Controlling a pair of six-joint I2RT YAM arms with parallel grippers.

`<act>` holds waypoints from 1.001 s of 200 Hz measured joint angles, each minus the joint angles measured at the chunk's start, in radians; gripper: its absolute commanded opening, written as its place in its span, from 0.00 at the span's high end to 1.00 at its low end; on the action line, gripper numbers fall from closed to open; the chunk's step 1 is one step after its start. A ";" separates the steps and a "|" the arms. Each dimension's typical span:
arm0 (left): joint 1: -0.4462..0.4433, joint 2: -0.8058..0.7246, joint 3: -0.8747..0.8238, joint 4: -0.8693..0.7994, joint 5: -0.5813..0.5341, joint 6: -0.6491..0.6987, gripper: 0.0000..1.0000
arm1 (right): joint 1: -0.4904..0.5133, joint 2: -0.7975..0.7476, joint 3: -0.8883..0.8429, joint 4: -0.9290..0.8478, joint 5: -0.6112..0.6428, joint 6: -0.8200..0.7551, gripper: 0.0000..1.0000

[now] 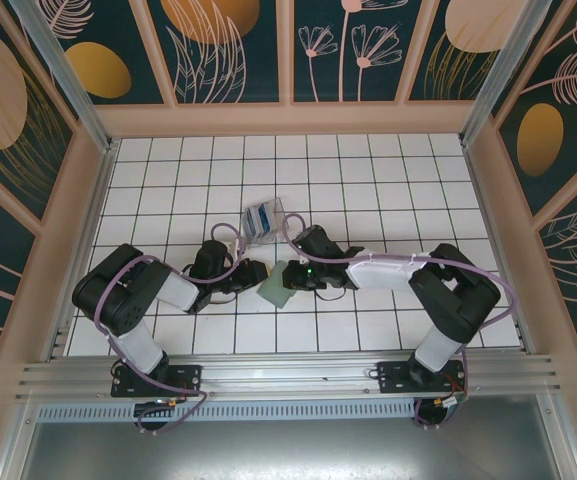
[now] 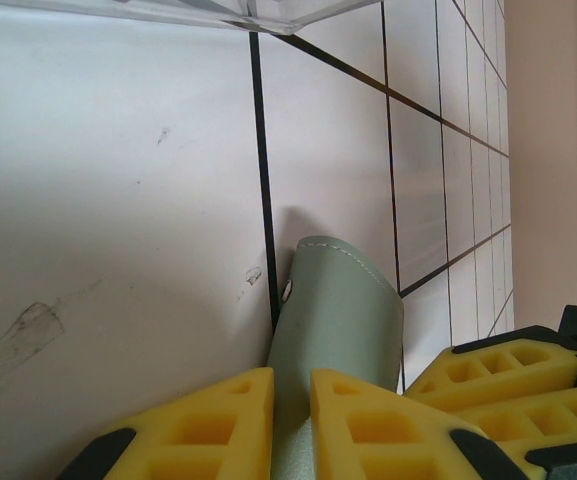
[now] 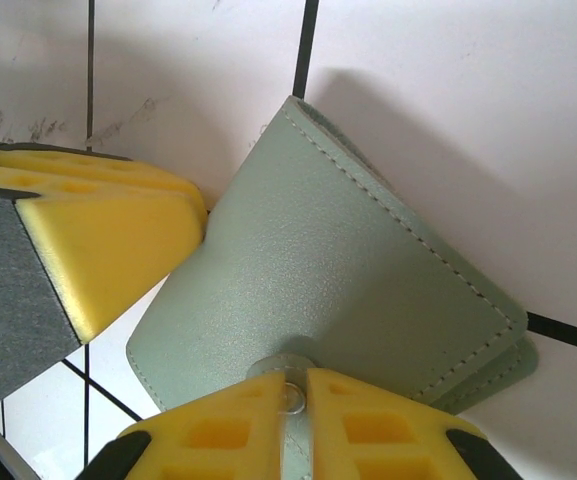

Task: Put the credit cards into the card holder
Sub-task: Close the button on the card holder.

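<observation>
Pinching sage-green card holder (image 2: 340,320) from two sides: clamping one edge w/ left end effector (image 2: 293,390), clamping flap by snap (image 3: 286,372) w/ right end effector (image 3: 293,388), both closed on it. Holding it tilted over desk (image 1: 168,180), directly betw. the two. Leaving credit cards (image 1: 258,217) in clear box (image 1: 273,208) just beyond both. Prob. prying holder open: keeping left pinch firm, peeling flap slowly w/ right, avoiding slip at snap.

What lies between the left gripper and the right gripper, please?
The sage-green card holder lies there, as the top view shows; the wrist views show the left gripper and the right gripper each pinching one edge.
</observation>
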 measured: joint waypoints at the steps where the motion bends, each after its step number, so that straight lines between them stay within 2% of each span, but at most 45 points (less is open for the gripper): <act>1: 0.000 0.000 0.000 0.000 0.000 0.000 0.81 | 0.000 0.000 0.000 0.000 0.000 0.000 0.85; 111: 0.000 0.002 0.002 0.000 0.000 -0.004 0.81 | -0.013 0.041 0.012 0.039 -0.052 -0.009 0.87; 151: 0.000 0.002 0.002 -0.001 -0.002 -0.008 0.81 | -0.006 0.095 0.122 -0.098 -0.033 -0.042 0.87; 200: 0.000 0.000 0.005 -0.008 -0.003 -0.010 0.82 | 0.044 0.159 0.251 -0.252 0.094 -0.095 0.89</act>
